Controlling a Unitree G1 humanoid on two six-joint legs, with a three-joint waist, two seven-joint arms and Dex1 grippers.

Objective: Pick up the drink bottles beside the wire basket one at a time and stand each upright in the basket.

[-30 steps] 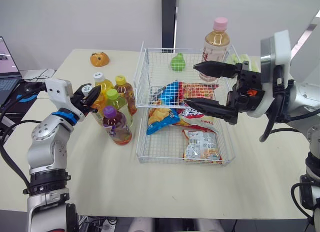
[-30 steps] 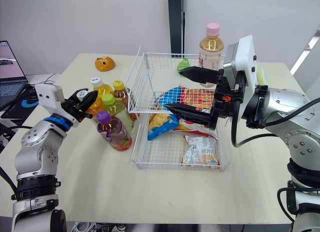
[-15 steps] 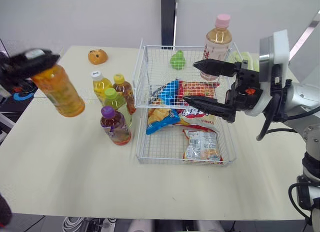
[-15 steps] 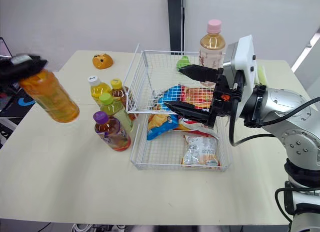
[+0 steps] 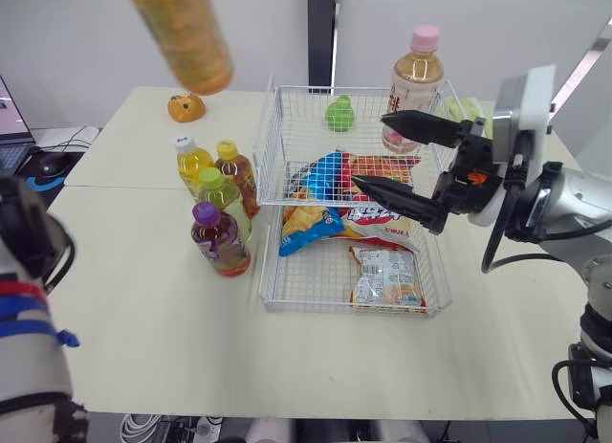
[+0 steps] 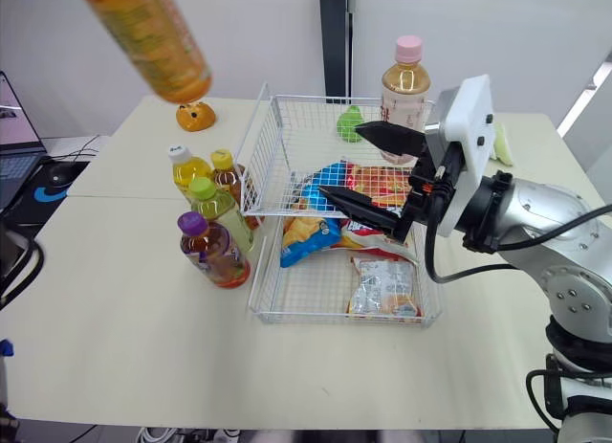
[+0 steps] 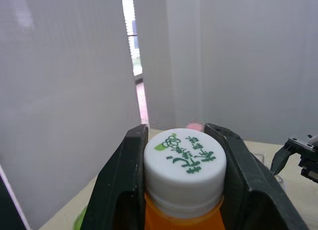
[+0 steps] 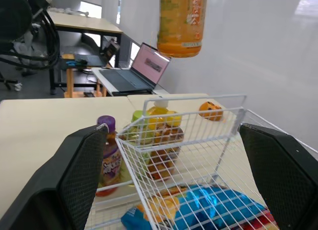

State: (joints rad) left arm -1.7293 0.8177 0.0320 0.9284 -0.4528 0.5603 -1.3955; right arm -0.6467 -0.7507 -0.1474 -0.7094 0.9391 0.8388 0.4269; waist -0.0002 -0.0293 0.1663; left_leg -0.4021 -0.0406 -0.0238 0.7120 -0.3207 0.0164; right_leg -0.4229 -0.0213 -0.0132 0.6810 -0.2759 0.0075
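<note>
An orange drink bottle (image 5: 182, 30) hangs tilted high above the table's far left side, left of the wire basket (image 5: 269, 292). In the left wrist view my left gripper (image 7: 180, 136) is shut on its white cap (image 7: 185, 158). Several more bottles stand upright beside the basket's left wall, among them a purple-capped one (image 5: 220, 240) and a green-capped one (image 5: 219, 200). My right gripper (image 5: 373, 154) hovers open above the middle of the basket, holding nothing. The right wrist view also shows the orange bottle (image 8: 181, 21) in the air.
Snack packets (image 5: 384, 276) lie in the basket, and a green pear-shaped item (image 5: 338, 115) sits at its back. A pink-capped bottle (image 5: 417, 75) stands in the basket. An orange toy (image 5: 186, 107) lies far left, and a laptop (image 5: 10, 127) sits off the table's left.
My left arm has lifted the orange bottle from beside the standing bottles, swinging it up and to the right. The right gripper has stayed open over the basket.
</note>
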